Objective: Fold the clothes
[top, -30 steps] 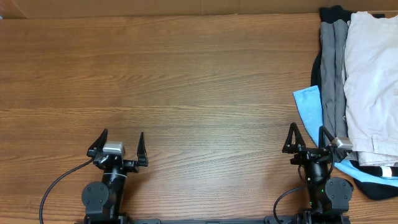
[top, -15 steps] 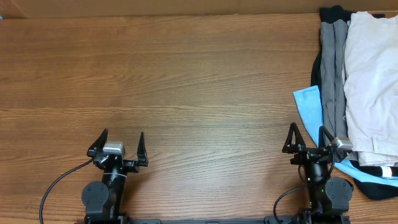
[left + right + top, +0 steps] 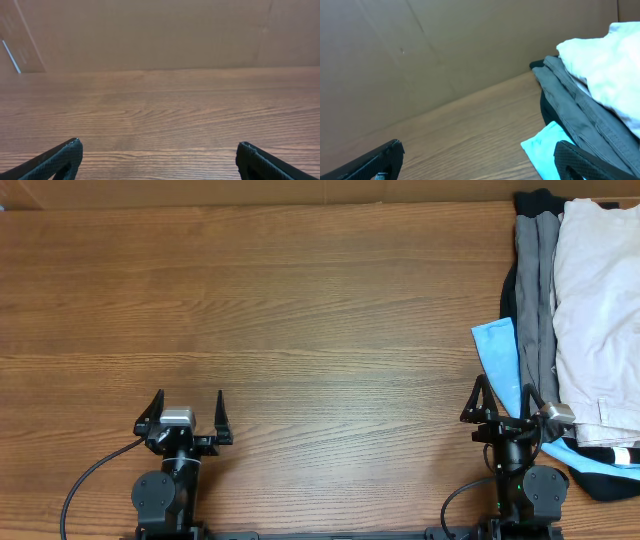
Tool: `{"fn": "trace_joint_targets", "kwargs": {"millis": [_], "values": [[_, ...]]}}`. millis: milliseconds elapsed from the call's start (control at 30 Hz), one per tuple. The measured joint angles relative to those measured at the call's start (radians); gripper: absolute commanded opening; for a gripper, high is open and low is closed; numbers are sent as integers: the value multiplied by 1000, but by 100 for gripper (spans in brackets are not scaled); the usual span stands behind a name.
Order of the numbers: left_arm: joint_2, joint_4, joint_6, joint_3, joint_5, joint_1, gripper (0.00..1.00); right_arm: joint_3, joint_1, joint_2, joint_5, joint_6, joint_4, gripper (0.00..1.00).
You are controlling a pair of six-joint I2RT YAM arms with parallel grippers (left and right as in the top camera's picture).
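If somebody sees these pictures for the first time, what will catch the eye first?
First, the heap of clothes at the right edge of the table: a cream garment lies on top of a grey garment, and a light blue garment pokes out beneath. Next, at the near edge, the left pincer and the right pincer, both open and holding nothing, the right one close beside the heap.

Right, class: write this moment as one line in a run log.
left gripper open, empty | right gripper open, empty, beside clothes pile | pile at table right edge | folding not begun
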Motion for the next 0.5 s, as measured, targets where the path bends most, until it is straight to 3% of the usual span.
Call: {"fn": "trace_joint_targets", "kwargs": {"millis": [300, 500], "values": [[1, 85, -1, 0, 42, 0, 100, 16, 0, 0, -113, 0, -2, 100], [31, -17, -3, 73, 92, 0, 100, 193, 0, 53, -133, -15, -111, 100]]}}
